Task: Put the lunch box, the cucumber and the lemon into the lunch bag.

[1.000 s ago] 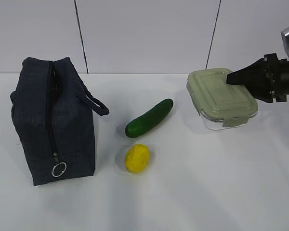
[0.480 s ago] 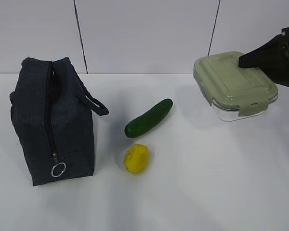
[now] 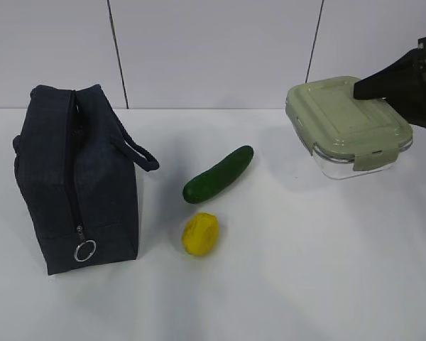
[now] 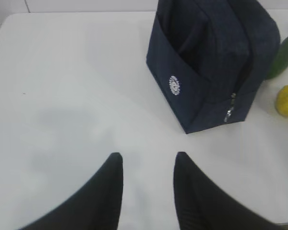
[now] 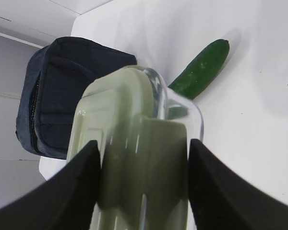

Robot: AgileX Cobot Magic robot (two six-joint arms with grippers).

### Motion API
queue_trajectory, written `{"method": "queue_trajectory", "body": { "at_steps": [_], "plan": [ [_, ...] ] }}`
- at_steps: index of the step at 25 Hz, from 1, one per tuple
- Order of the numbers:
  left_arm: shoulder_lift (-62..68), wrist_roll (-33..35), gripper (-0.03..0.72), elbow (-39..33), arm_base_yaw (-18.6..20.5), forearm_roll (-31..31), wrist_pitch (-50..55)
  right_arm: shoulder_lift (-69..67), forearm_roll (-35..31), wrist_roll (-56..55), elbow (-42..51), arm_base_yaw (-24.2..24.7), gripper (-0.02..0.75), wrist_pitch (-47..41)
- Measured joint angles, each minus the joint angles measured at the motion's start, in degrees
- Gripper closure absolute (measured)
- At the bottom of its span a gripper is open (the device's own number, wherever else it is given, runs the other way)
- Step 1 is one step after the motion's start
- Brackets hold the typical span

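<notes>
Up above the table (image 3: pixel 305 270), the right gripper (image 5: pixel 141 184) holds the lunch box (image 3: pixel 346 126). On the table lie the cucumber (image 3: pixel 219 174) and lemon (image 3: pixel 201 234), beside the zipped bag (image 3: pixel 74 177). The left gripper (image 4: pixel 146 163) hangs partly open, holding nothing.

My left pincer (image 4: pixel 146 191) on its wrist cam: two matte black fingers (image 4: pixel 105 196), broad at the base, curving in to narrow rounded tips. Smooth surface, no screws, cables or markings visible. My right pincer (image 5: pixel 141 189) has the same matte black finish; its wrist cam shows only two wide, sloped finger (image 5: pixel 69 191) faces, plain and unmarked. From the exterior cam, the right pincer reads as a dark wedge-shaped block tapering to a point, with a boxier black section behind it at frame edge. Detail there too dark to resolve.
</notes>
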State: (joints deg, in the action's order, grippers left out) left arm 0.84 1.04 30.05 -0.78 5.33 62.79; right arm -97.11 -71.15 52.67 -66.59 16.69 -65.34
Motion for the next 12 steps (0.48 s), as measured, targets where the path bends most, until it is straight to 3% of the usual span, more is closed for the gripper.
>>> {"method": "queue_trajectory", "body": {
  "at_steps": [7, 12],
  "plan": [
    [13.9, -0.1, 0.266, 2.1, 0.0, 8.4, -6.4, 0.0, 0.0, -0.1, 0.0, 0.0, 0.305, 0.0],
    [28.3, -1.0, 0.222, 5.2, -0.6, 19.2, -17.3, 0.0, 0.0, -0.1, 0.0, 0.0, 0.306, 0.0]
  ]
}}
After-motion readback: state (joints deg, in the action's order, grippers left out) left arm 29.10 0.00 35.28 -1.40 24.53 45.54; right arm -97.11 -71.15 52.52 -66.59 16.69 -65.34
